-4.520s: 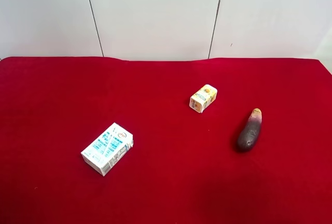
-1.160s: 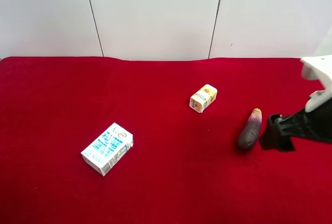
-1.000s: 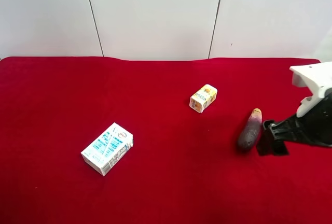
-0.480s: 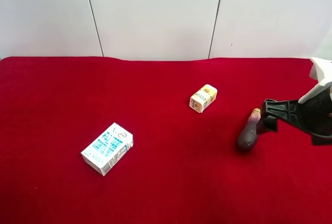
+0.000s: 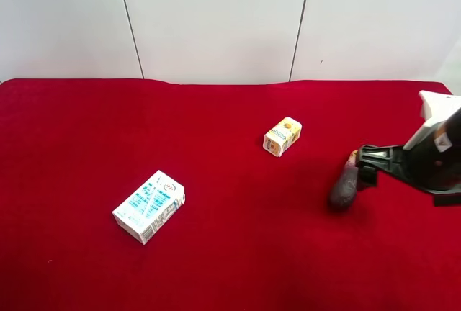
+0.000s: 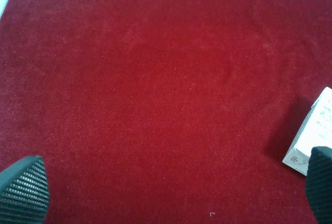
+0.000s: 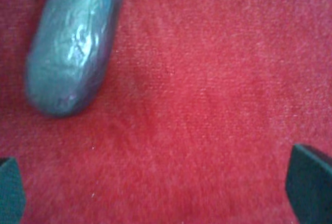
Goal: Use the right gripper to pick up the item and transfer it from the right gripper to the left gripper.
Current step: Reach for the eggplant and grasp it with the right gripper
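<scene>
Plainly, the item (image 5: pixel 345 183) lay on the red tabletop (image 5: pixel 216 268) at about 3 o'clock from its middle in the exterior high view, with its long axis running from a pale tip at 1 o'clock to a dark rounded end at 7 o'clock. The right hand (image 5: pixel 366 163) reached in low from the item's 3 o'clock side, its white housing behind it, and one black finger crossed in front of part of the pale tip. Whether a finger touched the item could not be told from that view. In the right wrist view the right hand (image 7: pixel 161 193) was spread wide, with only its two fingertips showing at the frame's corners. The item (image 7: pixel 72 53) showed its dark glossy end ahead of them, nearer one fingertip than the other, with bare cloth between the tips, so it was not grasped. A small yellow carton (image 5: pixel 282 136) lay at about 10 o'clock from the item, near it but apart. A white-and-blue carton (image 5: pixel 149 206) lay at about 9 o'clock, well apart, and neither sat between the hand and the item. The left hand (image 6: pixel 171 187) hung above the cloth with its ridged fingertips wide apart and holding nothing. The white-and-blue carton (image 6: pixel 314 136) showed just beside one of those tips.
</scene>
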Robot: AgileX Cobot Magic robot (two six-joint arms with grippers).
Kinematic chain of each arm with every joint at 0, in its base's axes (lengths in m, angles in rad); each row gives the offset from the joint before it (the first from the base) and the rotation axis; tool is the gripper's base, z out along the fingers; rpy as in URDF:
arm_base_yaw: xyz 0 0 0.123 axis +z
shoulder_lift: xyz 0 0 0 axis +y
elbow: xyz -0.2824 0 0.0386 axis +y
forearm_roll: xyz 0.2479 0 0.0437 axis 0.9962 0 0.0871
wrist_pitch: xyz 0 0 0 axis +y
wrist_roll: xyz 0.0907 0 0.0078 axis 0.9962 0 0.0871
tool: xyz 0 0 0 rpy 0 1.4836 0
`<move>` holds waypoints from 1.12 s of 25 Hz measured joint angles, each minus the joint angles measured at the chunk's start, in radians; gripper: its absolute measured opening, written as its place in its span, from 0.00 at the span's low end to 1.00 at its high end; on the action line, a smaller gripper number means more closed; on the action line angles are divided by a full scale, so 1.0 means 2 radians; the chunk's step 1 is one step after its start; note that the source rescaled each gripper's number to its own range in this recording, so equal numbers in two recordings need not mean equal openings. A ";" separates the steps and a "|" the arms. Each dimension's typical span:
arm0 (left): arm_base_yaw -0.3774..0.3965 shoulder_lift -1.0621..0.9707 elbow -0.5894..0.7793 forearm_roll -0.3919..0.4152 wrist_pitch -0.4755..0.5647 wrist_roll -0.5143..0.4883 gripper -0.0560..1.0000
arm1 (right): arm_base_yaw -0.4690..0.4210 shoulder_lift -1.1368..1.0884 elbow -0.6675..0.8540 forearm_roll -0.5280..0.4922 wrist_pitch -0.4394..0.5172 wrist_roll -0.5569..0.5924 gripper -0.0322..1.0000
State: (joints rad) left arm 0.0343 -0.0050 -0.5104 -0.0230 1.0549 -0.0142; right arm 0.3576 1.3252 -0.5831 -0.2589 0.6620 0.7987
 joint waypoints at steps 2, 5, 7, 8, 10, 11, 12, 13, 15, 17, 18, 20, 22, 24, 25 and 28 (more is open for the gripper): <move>0.000 0.000 0.000 0.000 0.000 0.000 1.00 | 0.000 0.028 0.000 0.000 -0.023 0.005 1.00; 0.000 0.000 0.000 0.000 0.000 0.000 1.00 | 0.000 0.062 0.000 0.000 -0.049 0.008 1.00; 0.000 0.000 0.000 0.000 0.000 0.000 1.00 | 0.000 0.079 0.000 -0.001 -0.066 0.012 1.00; 0.000 0.000 0.000 0.000 0.000 0.000 1.00 | 0.000 0.086 0.000 -0.002 -0.073 0.016 1.00; 0.000 0.000 0.000 0.000 0.000 0.000 1.00 | 0.000 0.095 0.000 -0.006 -0.087 0.022 1.00; 0.000 0.000 0.000 0.000 0.000 0.000 1.00 | 0.000 0.099 0.000 -0.011 -0.094 0.026 1.00; 0.000 0.000 0.000 0.000 0.000 0.000 1.00 | 0.000 0.101 0.000 -0.015 -0.102 0.031 1.00; 0.000 0.000 0.000 0.000 0.000 0.000 1.00 | 0.000 0.106 0.000 -0.019 -0.109 0.037 1.00; 0.000 0.000 0.000 0.000 0.000 0.000 1.00 | 0.000 0.115 0.000 -0.028 -0.119 0.048 1.00; 0.000 0.000 0.000 0.000 0.000 0.000 1.00 | 0.000 0.126 0.000 -0.037 -0.130 0.058 1.00; 0.000 0.000 0.000 0.000 0.000 0.000 1.00 | 0.000 0.130 -0.001 -0.042 -0.134 0.063 1.00; 0.000 0.000 0.000 0.000 0.000 0.000 1.00 | -0.002 0.141 -0.001 -0.049 -0.143 0.071 1.00; 0.000 0.000 0.000 0.000 0.000 0.000 1.00 | -0.007 0.149 -0.001 -0.052 -0.153 0.074 1.00; 0.000 0.000 0.000 0.000 0.000 0.000 1.00 | -0.011 0.153 -0.001 -0.054 -0.158 0.076 1.00; 0.000 0.000 0.000 0.000 0.000 0.000 1.00 | -0.013 0.153 -0.001 -0.057 -0.159 0.079 1.00; 0.000 0.000 0.000 0.000 0.000 0.000 1.00 | -0.019 0.153 -0.001 -0.065 -0.164 0.086 1.00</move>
State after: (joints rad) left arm 0.0343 -0.0050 -0.5104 -0.0230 1.0549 -0.0142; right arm 0.3205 1.6309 -0.5850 -0.3897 0.3333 0.9712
